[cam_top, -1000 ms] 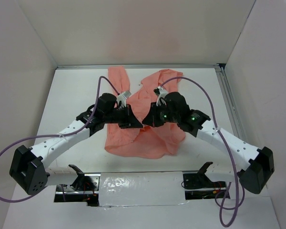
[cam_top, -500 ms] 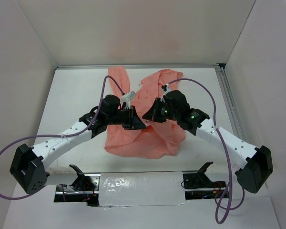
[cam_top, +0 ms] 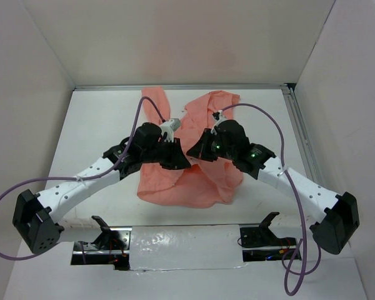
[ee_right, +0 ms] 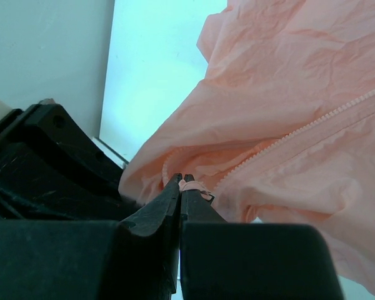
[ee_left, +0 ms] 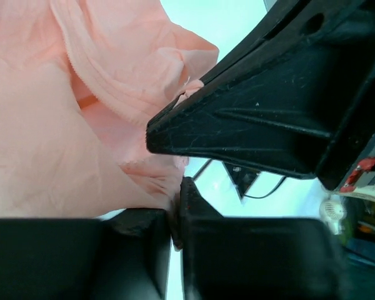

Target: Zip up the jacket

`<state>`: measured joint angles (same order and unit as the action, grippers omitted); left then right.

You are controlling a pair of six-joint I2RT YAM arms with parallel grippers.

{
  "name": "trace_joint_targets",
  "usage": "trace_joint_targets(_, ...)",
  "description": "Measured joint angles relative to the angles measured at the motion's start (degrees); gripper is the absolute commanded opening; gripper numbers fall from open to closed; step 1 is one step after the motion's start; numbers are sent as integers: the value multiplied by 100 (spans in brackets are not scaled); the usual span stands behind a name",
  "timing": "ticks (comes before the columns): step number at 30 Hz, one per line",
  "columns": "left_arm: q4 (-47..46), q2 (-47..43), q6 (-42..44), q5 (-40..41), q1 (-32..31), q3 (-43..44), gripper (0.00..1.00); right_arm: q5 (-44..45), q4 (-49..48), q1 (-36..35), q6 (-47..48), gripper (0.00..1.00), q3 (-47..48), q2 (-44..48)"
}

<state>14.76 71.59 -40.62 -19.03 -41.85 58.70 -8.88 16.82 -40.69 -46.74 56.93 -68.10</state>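
The salmon-pink jacket lies wrinkled in the middle of the white table, with both grippers meeting over its centre. My left gripper is slightly open around a fold of jacket fabric at its fingertips. My right gripper is shut on a small pink tab at the zipper's lower end. A line of zipper teeth runs up and right from it. The right gripper's black finger fills the upper right of the left wrist view, very close to the left fingertips.
White walls enclose the table on the left, back and right. A metal rail runs along the right edge. Purple cables arch over both arms. Black fixtures sit at the near edge by the foil strip.
My left wrist has turned a little. My right gripper has drawn slightly back and left. Only the right one stays shut on the jacket.
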Motion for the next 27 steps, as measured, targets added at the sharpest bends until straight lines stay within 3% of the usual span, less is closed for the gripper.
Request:
trace_joint_targets(3,223,55,179,236,-39,225,49,-120,-4,103,-37,0,0,15)
trace_joint_targets(4,289,81,275,297,-44,306,65,-188,-2,144,-50,0,0,15)
trace_joint_targets(6,409,140,492,396,-48,459,83,-354,-7,236,-85,0,0,15)
trace_joint_targets(7,455,151,570,442,-48,511,97,-448,-4,273,-103,0,0,15)
trace_joint_targets(18,409,-343,1867,1628,-339,214,99,-1381,111,560,-173,0,155,-199)
trace_joint_targets(22,-33,-651,2684,2295,-667,46,99,-1694,122,706,-188,0,269,-323)
trace_joint_targets(27,-656,-1003,3757,2363,-835,-455,99,-2020,118,839,-227,0,297,-411)
